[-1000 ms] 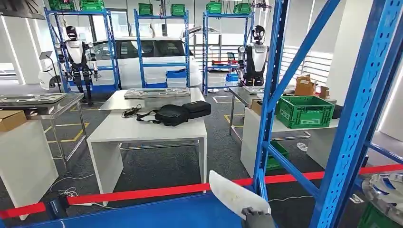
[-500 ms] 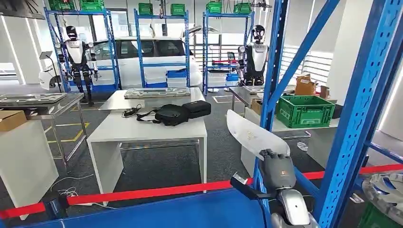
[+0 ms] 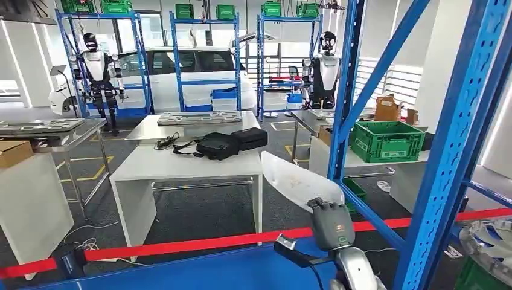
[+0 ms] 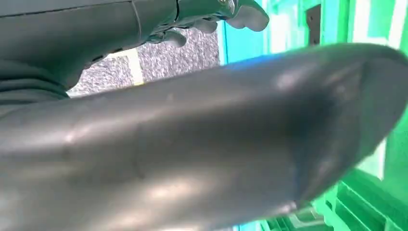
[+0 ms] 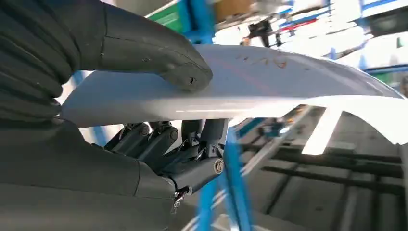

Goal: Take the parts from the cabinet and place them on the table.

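My right hand holds a white curved panel up in the air, just left of the cabinet's blue upright. The panel slants up and to the left from the hand. In the right wrist view the thumb presses on the panel's outer face and the dark fingers curl under it. A white table stands ahead beyond a red barrier tape. My left hand hangs with loosely spread fingers and nothing in it, over grey carpet beside green crates.
Black bags lie on the white table. A blue shelf surface runs along the bottom edge. Blue diagonal braces and a second upright close in on the right. A green crate sits on a side table, and a silver part lies low right.
My right hand rose from the bottom edge with the white panel. Over the last half second it moved left and slightly down, away from the blue upright.
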{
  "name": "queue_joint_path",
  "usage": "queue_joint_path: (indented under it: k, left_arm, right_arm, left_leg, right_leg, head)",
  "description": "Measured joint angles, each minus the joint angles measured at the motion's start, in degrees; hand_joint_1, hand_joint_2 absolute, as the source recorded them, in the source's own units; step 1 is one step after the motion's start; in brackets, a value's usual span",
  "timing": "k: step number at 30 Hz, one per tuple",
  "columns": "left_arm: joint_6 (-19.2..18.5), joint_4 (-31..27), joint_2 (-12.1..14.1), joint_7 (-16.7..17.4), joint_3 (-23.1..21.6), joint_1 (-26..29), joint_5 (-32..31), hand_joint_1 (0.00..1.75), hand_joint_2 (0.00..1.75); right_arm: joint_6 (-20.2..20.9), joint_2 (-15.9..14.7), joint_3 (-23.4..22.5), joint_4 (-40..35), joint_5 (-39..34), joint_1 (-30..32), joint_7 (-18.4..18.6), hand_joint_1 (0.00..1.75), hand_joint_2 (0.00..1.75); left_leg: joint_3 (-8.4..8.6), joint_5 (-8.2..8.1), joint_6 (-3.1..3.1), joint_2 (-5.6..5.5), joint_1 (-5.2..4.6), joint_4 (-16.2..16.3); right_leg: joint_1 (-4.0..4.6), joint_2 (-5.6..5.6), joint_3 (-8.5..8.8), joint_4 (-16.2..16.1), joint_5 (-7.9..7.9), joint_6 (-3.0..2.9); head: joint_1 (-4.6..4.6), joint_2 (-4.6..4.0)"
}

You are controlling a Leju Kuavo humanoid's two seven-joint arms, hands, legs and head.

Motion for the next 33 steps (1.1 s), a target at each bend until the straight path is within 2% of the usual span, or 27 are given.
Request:
queue_joint_path:
  k: [5,10,17,22,23,24,25,27,28,29,30,31,32,33]
  left_arm:
    - [-0.5,0.1,-0.6,-0.5,-0.6,-0.3,-0.6,0.0,0.0]
    - [-0.9,0.1,-0.8,-1.1,-0.8,-0.5,-0.6,0.0,0.0]
    - [-0.6,0.1,-0.8,0.5,-0.8,-0.5,-0.2,0.0,0.0]
    - [-0.5,0.1,-0.5,4.9,-0.7,-0.6,1.5,0.0,0.0]
    - [-0.5,0.1,-0.5,5.2,-0.7,-0.6,1.5,0.0,0.0]
    - [-0.5,0.1,-0.5,5.4,-0.7,-0.6,1.5,0.0,0.0]
    - [-0.5,0.1,-0.5,5.5,-0.7,-0.7,1.6,0.0,0.0]
    - [-0.5,0.1,-0.5,5.7,-0.7,-0.7,1.6,0.0,0.0]
    - [-0.5,0.1,-0.5,5.7,-0.7,-0.7,1.7,0.0,0.0]
    - [-0.5,0.1,-0.5,5.7,-0.7,-0.7,1.7,0.0,0.0]
    - [-0.5,0.1,-0.5,5.7,-0.7,-0.7,1.7,0.0,0.0]
    - [-0.5,0.1,-0.5,5.8,-0.6,-0.7,1.8,0.0,0.0]
    - [-0.5,0.1,-0.6,5.8,-0.6,-0.7,1.8,0.0,0.0]
    - [-0.6,0.1,-0.6,5.8,-0.6,-0.7,1.8,0.0,0.0]
  right_arm:
    - [2.1,5.3,2.3,0.0,2.0,0.2,-0.5,1.69,1.75]
    - [2.8,8.8,4.2,0.0,3.1,0.4,-0.7,1.69,1.75]
    - [2.9,10.5,5.4,0.0,3.2,1.0,-1.3,1.69,1.75]
    - [4.4,11.6,7.7,-0.1,2.7,1.7,-2.8,1.69,1.75]
    - [4.7,11.8,8.6,-0.5,1.8,2.2,-2.9,1.69,1.75]
    - [4.9,11.9,9.3,-0.8,1.2,2.5,-3.2,1.69,1.75]
    - [5.0,11.9,9.9,-0.9,0.8,2.7,-3.3,1.69,1.75]
    - [5.2,11.9,11.0,-0.9,0.3,3.3,-3.3,1.69,1.75]
    - [5.3,11.9,11.3,-0.9,0.2,3.9,-3.2,1.69,1.75]
    - [5.4,11.9,11.8,-0.9,-0.3,4.4,-3.3,1.69,1.75]
    - [5.5,11.9,12.3,-0.9,-0.8,4.8,-3.4,1.69,1.75]
    - [5.5,11.9,13.0,-1.0,-1.4,5.1,-3.5,1.69,1.75]
    - [5.6,11.9,13.6,-1.0,-1.8,5.1,-3.5,1.69,1.75]
    - [5.7,12.0,14.5,-1.3,-2.5,5.1,-3.4,1.69,1.75]
  left_leg:
    - [0.0,0.03,-0.06,0.04,0.08,-0.1]
    - [-0.01,0.03,-0.06,0.01,0.08,-0.1]
    - [-0.06,-0.02,-0.01,-0.01,-0.01,0.0]
    - [-0.12,-0.31,0.43,-0.02,-0.45,0.2]
    - [0.02,0.13,0.71,0.02,-0.35,-0.2]
    - [0.22,0.6,0.95,0.23,0.33,-0.8]
    - [0.19,0.77,1.18,0.22,0.29,-1.0]
    - [-0.12,0.87,1.32,0.29,0.37,-1.0]
    - [-0.27,0.91,1.27,0.31,0.37,-0.9]
    - [-0.46,0.99,1.19,0.31,0.39,-0.8]
    - [-0.61,1.05,1.07,0.31,0.49,-0.7]
    - [-0.85,1.11,0.93,0.31,0.64,-0.5]
    - [-1.1,1.17,0.69,0.29,0.8,-0.2]
    - [-1.42,1.21,0.31,0.28,1.0,0.2]
  right_leg:
    - [0.03,0.04,-0.06,0.0,-0.03,-0.05]
    - [0.03,0.01,-0.05,0.0,-0.06,-0.09]
    - [-0.05,-0.01,-0.01,-0.1,-0.02,-0.03]
    - [-0.49,0.0,-0.01,-0.2,0.03,0.39]
    - [-0.47,0.01,0.06,-0.3,0.32,0.79]
    - [-0.45,-0.04,-0.04,0.2,-0.41,0.9]
    - [-0.31,-0.03,-0.74,1.8,-1.82,1.09]
    - [-0.57,-0.01,-4.58,10.3,-6.73,1.3]
    - [-0.72,-0.02,-6.73,15.0,-8.58,1.42]
    - [-0.83,-0.02,-8.12,18.0,-8.98,1.52]
    - [-0.95,-0.03,-8.04,17.7,-7.98,1.57]
    - [-1.1,-0.03,-6.59,14.7,-5.6,1.6]
    - [-1.22,-0.06,-4.25,9.9,-3.03,1.65]
    - [-1.4,-0.12,-1.12,3.9,-0.62,1.78]
  head:
    - [0.0,0.0]
    - [0.0,0.0]
    - [0.0,0.0]
    - [-0.04,0.0]
    - [-0.07,0.0]
    - [-0.04,0.0]
    - [0.0,0.0]
    - [0.07,0.0]
    - [0.07,0.0]
    - [0.09,0.0]
    - [0.09,0.0]
    - [0.09,0.0]
    - [0.09,0.0]
    - [0.09,0.0]
